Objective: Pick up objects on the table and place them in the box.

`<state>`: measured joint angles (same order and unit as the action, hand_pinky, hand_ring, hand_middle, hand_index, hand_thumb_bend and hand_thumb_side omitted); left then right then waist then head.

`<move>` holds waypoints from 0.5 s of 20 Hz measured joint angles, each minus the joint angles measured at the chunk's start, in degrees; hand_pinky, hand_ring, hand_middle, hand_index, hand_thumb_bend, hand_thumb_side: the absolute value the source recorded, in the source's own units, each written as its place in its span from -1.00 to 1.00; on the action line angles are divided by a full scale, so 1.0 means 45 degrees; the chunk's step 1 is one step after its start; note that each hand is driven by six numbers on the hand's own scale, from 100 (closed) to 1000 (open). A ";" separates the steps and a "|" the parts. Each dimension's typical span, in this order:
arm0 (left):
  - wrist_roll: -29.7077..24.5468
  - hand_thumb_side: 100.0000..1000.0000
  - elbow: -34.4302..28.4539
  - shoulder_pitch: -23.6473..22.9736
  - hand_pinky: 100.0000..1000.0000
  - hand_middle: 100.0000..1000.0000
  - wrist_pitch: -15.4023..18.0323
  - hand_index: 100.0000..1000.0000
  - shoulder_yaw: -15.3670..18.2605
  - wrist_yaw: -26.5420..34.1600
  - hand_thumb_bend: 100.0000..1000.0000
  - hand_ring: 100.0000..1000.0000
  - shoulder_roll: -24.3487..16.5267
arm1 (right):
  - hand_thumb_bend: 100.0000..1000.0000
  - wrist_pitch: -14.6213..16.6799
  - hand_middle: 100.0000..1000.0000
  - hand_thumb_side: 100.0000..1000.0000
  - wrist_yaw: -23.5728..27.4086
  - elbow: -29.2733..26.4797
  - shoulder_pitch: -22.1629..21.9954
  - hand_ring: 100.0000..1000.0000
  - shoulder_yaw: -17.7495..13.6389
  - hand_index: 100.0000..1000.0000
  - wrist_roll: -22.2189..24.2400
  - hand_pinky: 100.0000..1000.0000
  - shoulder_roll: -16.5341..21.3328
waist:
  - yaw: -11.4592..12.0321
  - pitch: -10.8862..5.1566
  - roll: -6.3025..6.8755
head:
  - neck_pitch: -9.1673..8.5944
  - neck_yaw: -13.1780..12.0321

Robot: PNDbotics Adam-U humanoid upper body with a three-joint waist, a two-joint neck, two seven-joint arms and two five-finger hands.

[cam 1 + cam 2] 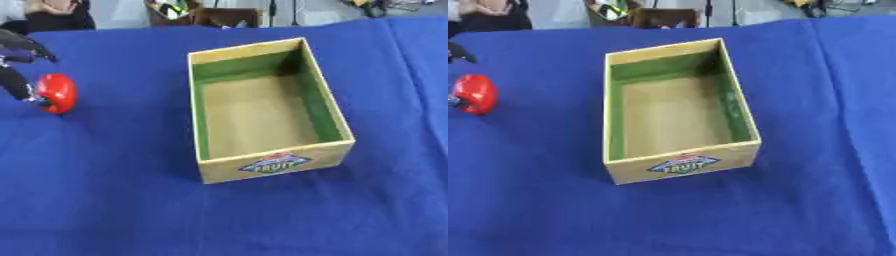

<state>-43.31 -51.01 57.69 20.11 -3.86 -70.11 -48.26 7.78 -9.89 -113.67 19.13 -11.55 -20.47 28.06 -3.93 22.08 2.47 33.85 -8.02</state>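
In the left eye view, the robot's black left hand (19, 65) reaches in at the left edge with its fingers spread, the lower ones touching the left side of a glossy red rounded object (56, 93) that sits on the blue-cloth tabletop (114, 200), well apart from the open rectangular wooden box with green inner walls and a "FRUIT" label (273, 163). In the right eye view, only dark bits of that hand show at the left edge, the red object lies near that edge, and wide bare cloth surrounds the box.
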 measured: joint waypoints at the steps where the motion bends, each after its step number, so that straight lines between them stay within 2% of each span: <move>1: 0.0009 -0.12 0.0087 0.0024 0.55 0.89 0.0009 1.00 0.0046 -0.0184 -0.19 0.72 0.0052 | -1.00 -0.0002 0.23 0.87 0.0000 0.0000 0.0000 0.36 0.0000 0.46 -0.0008 0.32 0.0000 | -0.0003 0.0017 0.0000 | -0.0019 -0.0006; 10: 0.0136 -0.13 0.0644 0.0163 0.52 0.82 0.0137 1.00 0.0209 -0.1090 -0.26 0.69 0.0335 | -1.00 -0.0034 0.23 0.85 -0.0001 0.0000 0.0002 0.36 0.0004 0.45 -0.0288 0.32 0.0000 | -0.0047 0.0069 0.0003 | -0.0042 -0.0115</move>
<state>-42.70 -48.11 58.43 20.73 -2.92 -75.01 -46.75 7.63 -9.89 -113.67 19.14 -11.53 -21.77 28.06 -4.14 22.39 2.49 33.66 -8.53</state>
